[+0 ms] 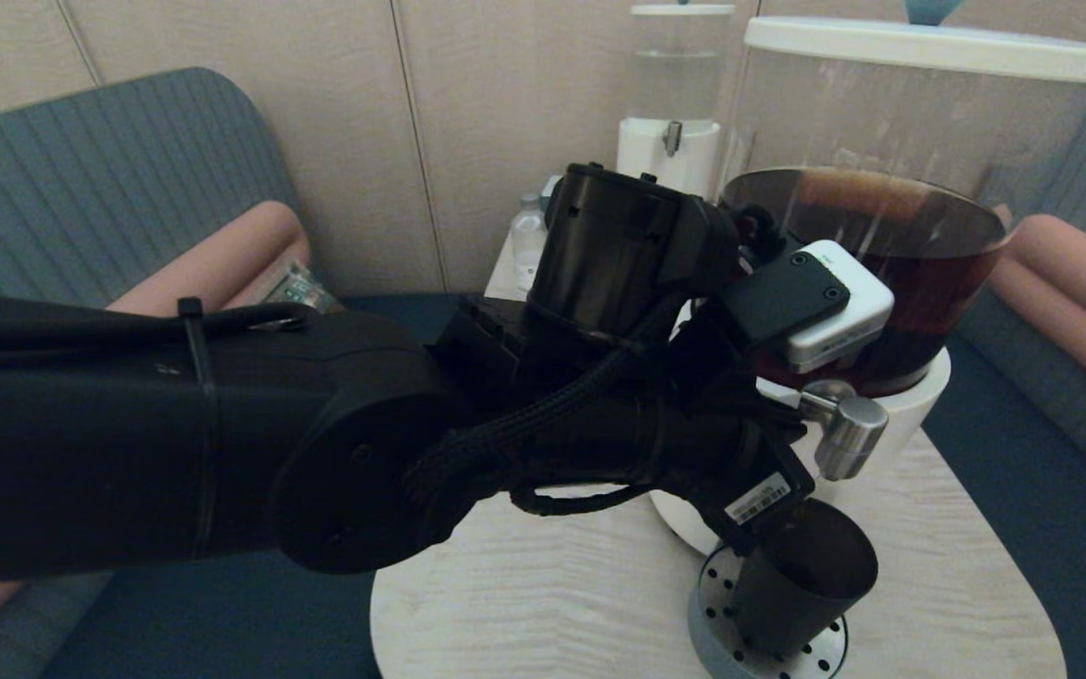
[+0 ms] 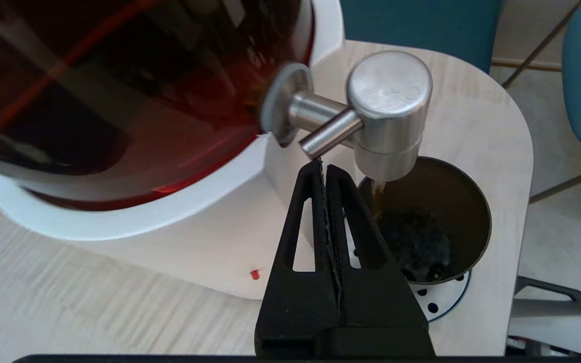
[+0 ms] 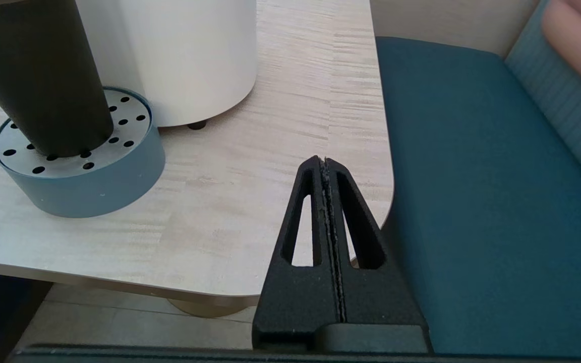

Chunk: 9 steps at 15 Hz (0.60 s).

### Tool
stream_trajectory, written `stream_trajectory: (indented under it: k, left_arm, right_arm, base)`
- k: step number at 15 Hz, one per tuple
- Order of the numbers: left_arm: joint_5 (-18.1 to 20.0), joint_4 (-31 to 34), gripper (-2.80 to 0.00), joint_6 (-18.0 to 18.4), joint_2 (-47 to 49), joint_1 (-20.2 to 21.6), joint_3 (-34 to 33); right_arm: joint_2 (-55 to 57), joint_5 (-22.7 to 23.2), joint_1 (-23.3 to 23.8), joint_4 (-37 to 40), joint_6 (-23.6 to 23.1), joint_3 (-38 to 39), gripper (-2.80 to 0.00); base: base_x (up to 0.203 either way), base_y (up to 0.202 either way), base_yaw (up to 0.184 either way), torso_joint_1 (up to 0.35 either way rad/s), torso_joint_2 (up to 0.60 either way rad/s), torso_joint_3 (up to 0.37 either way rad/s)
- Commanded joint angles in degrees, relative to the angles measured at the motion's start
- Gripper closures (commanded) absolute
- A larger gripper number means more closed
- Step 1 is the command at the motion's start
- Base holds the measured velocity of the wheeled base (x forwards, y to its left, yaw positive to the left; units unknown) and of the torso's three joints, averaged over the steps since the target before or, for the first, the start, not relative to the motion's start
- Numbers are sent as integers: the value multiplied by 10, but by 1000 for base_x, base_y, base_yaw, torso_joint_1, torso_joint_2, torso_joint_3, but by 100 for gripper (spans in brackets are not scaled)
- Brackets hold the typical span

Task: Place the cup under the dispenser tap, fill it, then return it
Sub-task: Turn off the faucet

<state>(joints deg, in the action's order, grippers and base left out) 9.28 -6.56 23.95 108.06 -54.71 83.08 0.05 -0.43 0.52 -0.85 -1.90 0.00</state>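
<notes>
Filling stage, seen from the head and both wrists. The matte black tapered cup [image 2: 429, 222] stands on a round blue-grey perforated drip tray [image 3: 81, 186] on the pale wood-grain counter [image 1: 543, 594], directly under the chunky brushed-steel cylindrical tap [image 2: 389, 113] of the large white-based dispenser of dark brown liquid [image 1: 868, 273]. A thin brown stream falls from the tap into the cup, and dark liquid already covers the cup's bottom. I judge placement done, filling under way, shutting off the flow and the return still to come. My left tool [image 2: 327, 174] has its fingers pressed together, holding nothing, its tip just below the tap's steel lever at the cup's 9 o'clock. My right tool [image 3: 325, 169] is likewise closed and empty, parked off the counter's edge, well apart from the tray. Count: one cup, one tray, two dispensers, the second a smaller clear-liquid one [image 1: 675, 94] at 11 o'clock behind.
</notes>
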Motion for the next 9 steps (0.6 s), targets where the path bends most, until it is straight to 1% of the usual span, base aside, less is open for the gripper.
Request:
stream_trajectory:
  k: [1, 4, 6, 9]
  left_arm:
    - [0, -1, 0, 1, 4, 0, 7]
    - [-1, -6, 0, 0, 8, 0, 17]
    - [-14, -17, 0, -1, 16, 0, 25]
    - [-21, -20, 0, -1, 27, -1, 44]
  right_arm:
    - [0, 0, 0, 0, 0, 1, 0]
    - [0, 0, 0, 0, 0, 2, 0]
    - [0, 0, 0, 0, 0, 2, 0]
    - [0, 0, 0, 0, 0, 2, 0]
  base:
    - [0, 0, 0, 0, 0, 0]
    - [0, 0, 0, 0, 0, 0]
    - [0, 0, 0, 0, 0, 0]
    - [0, 0, 0, 0, 0, 0]
